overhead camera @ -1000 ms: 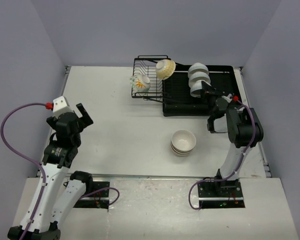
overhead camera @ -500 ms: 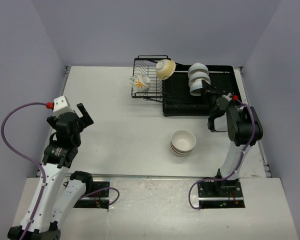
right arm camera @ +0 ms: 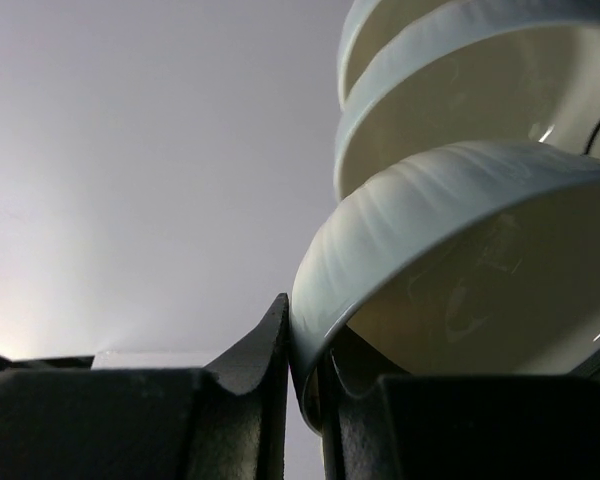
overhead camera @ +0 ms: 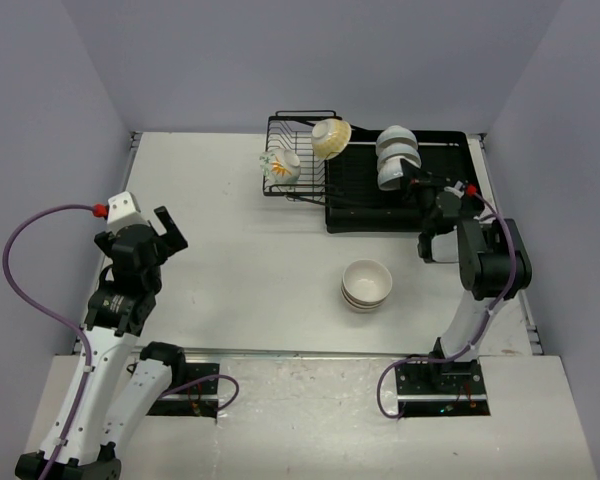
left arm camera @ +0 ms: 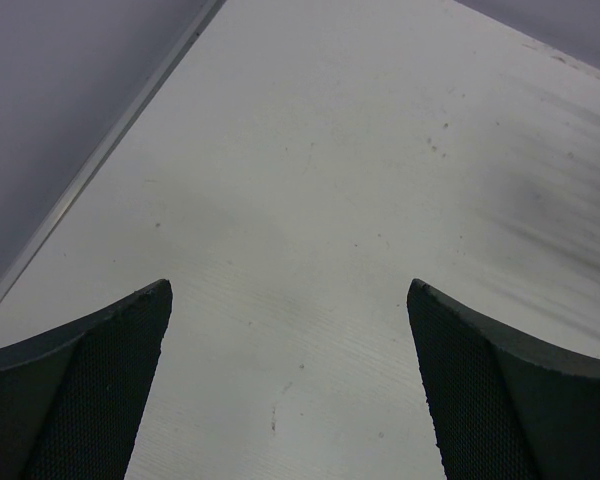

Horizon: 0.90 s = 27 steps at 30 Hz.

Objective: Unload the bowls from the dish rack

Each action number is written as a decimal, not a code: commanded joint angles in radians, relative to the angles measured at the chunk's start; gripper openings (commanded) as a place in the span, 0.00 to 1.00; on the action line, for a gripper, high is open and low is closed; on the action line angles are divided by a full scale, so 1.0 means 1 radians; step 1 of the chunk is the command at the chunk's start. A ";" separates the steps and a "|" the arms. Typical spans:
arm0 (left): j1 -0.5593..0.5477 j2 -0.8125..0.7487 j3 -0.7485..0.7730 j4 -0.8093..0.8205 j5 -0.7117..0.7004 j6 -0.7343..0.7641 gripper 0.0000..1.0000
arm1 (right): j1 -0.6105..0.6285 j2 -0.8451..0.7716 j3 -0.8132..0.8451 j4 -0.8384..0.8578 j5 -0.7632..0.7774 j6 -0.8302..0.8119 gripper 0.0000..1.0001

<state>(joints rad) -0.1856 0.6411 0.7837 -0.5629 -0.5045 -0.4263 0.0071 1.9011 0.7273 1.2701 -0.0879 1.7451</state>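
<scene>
The front white bowl (right arm camera: 450,250) is pinched at the rim by the right jaws – left jaws spread empty – and could be twisted loose by its own weight.

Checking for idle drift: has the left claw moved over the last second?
No. The left claw sits open at the same spot beside the table's left edge.

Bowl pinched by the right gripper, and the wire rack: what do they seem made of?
The bowl looks like glazed ceramic: white and glossy, with bright glints inside and faint ribbing on the outer wall. The right gripper is shut on its rim. The rack is thin black wire, likely coated metal, though its finish is too small to judge.
</scene>
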 commanded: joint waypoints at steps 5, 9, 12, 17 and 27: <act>0.008 -0.009 0.009 0.046 0.004 0.018 1.00 | -0.035 -0.140 0.066 0.387 -0.090 -0.032 0.00; 0.008 -0.008 0.008 0.044 0.004 0.020 1.00 | -0.035 -0.206 0.057 0.385 -0.119 -0.027 0.00; 0.008 -0.009 0.008 0.044 0.003 0.020 1.00 | -0.035 -0.246 0.069 0.385 -0.189 -0.013 0.00; 0.008 -0.009 0.009 0.046 0.001 0.020 1.00 | -0.035 -0.329 0.061 0.348 -0.285 -0.018 0.00; 0.011 -0.004 0.015 0.031 -0.037 0.003 1.00 | 0.236 -0.648 0.469 -0.958 -0.537 -0.952 0.00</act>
<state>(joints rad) -0.1852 0.6376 0.7837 -0.5629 -0.5079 -0.4267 0.0624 1.4124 0.9508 0.8387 -0.5365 1.4010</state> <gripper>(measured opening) 0.997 0.134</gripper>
